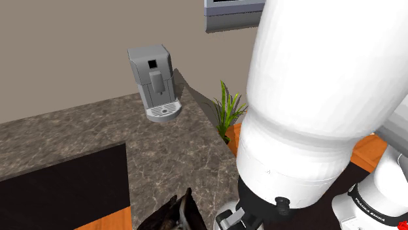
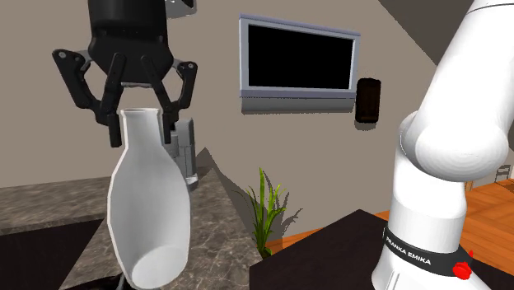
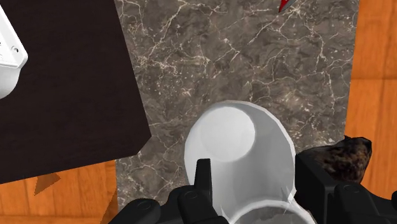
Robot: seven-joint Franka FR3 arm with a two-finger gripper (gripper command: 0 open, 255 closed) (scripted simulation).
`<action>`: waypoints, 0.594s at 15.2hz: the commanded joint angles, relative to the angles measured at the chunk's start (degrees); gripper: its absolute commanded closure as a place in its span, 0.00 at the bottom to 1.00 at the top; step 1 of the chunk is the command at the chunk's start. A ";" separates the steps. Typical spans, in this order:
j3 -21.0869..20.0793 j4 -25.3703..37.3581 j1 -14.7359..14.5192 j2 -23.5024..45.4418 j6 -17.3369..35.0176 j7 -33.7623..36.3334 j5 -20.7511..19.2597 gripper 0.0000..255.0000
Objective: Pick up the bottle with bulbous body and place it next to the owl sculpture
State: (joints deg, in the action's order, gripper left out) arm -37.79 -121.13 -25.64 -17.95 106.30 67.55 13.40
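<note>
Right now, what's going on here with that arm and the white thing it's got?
The white robot arm has its black end effector clasped on the neck of a white bottle. The bottle hangs tilted over a dark stone-patterned counter. In the wrist view a dark mottled figure, likely the owl it should end up beside, shows just past the bottle.
</note>
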 commanded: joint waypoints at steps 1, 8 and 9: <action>-0.24 -1.42 -0.06 0.13 1.60 -0.06 0.08 1.00; -1.35 -5.77 -0.12 1.44 7.15 0.08 0.01 1.00; -1.52 -6.35 -0.11 1.69 7.95 0.13 -0.03 1.00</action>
State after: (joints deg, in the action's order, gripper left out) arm -39.14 -126.72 -25.72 -16.42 113.29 67.66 13.35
